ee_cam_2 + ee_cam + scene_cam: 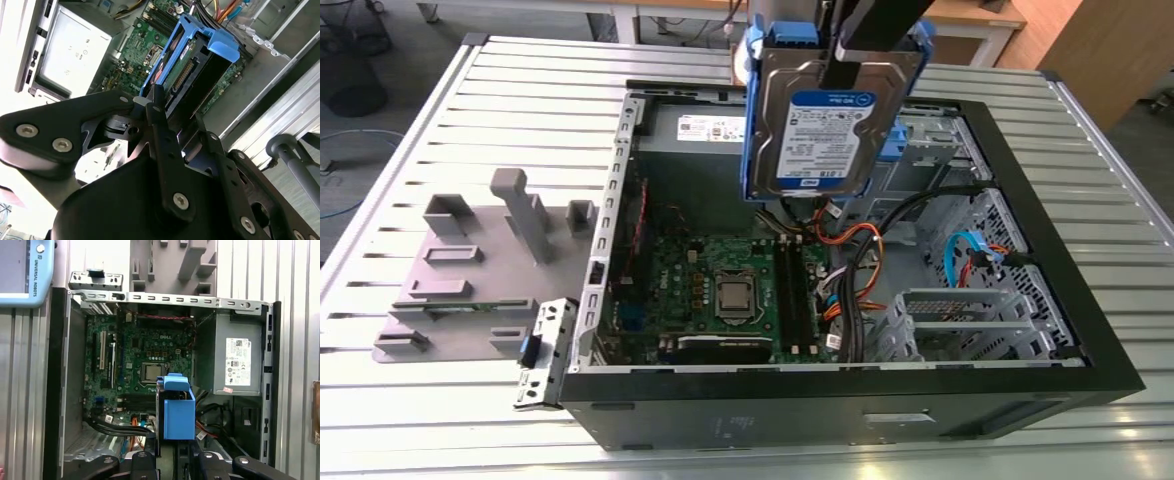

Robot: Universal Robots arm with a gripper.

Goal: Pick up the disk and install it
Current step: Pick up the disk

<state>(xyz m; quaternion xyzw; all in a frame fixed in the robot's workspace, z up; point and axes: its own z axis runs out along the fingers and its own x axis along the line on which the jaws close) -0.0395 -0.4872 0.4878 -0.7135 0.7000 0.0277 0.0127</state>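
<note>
Above the open case [854, 425], which lies on its side on the bench [454, 420], the disk [827, 125] hangs in the air, clear of every part inside. The gripper [874, 40] is closed on the upper end of the disk. In the second wrist view its fingers [159, 117] press on the two broad faces of the disk [195, 65], near the blue frame. I think this hold is chosen to leave the lower end and the long blue edges free, because these are probably the parts that must meet a bay. The case has its side panel off, so the motherboard [720, 270], the cables [854, 290] and the metal drive cage [961, 320] can all be reached from above. The long axis of the disk stands almost upright, at a right angle to the floor of the case, with a small lean. The label face looks toward the exterior camera, and the circuit-board face shows in the second wrist view. In the first wrist view the blue frame end [177, 412] points down into the case, between the motherboard and the power supply [235, 360], and well above both. The disk is not yet in any bay. A grey fixture [480, 270] lies on the bench beside the case.
</note>
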